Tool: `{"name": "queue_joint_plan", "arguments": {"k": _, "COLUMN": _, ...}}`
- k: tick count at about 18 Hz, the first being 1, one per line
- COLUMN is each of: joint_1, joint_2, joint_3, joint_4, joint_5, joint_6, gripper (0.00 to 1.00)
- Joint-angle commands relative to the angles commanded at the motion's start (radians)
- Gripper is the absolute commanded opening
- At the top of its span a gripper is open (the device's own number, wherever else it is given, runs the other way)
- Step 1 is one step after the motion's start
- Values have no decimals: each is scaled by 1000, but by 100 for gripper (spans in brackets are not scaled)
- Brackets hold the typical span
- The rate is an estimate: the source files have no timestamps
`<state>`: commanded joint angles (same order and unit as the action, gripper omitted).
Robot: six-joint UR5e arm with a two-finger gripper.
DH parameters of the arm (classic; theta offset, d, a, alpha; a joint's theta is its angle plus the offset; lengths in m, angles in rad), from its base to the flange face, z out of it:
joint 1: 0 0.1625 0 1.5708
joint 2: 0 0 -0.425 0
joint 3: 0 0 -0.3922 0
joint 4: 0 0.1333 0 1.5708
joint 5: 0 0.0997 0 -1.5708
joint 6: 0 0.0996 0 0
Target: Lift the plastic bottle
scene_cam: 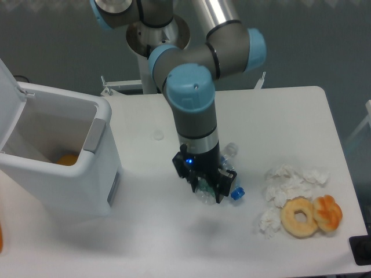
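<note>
My gripper (pixel 207 190) is open above the plastic bottle (pixel 204 194), which lies on the table (pixel 290 116). I judge it light, thin-walled and slick, so grip the firmer middle gently. The bin (pixel 64 156) sits further left

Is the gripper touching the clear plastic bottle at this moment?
Not touching. The camera view shows the gripper open above the plastic bottle, whose clear body still lies on the table.
</note>
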<state>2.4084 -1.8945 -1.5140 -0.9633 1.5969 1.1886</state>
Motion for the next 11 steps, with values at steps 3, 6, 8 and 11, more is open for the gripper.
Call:
{"name": "queue_joint_plan", "arguments": {"k": 3, "joint_1": -9, "joint_2": 17, "joint_3": -3, "joint_4": -6, "joint_5": -3, "joint_6": 5, "gripper": 65}}
{"name": "queue_joint_plan", "arguments": {"k": 6, "joint_1": -12, "joint_2": 17, "joint_3": -9, "joint_4": -12, "joint_5": -3, "joint_6": 9, "gripper": 65}}
{"name": "queue_joint_plan", "arguments": {"k": 8, "joint_1": -12, "joint_2": 17, "joint_3": -11, "joint_4": -12, "joint_5": -2, "joint_6": 9, "gripper": 65}}
{"name": "queue_joint_plan", "arguments": {"k": 11, "joint_1": -11, "joint_2": 18, "joint_3": -17, "joint_4": -12, "joint_5": -6, "joint_6": 9, "gripper": 65}}
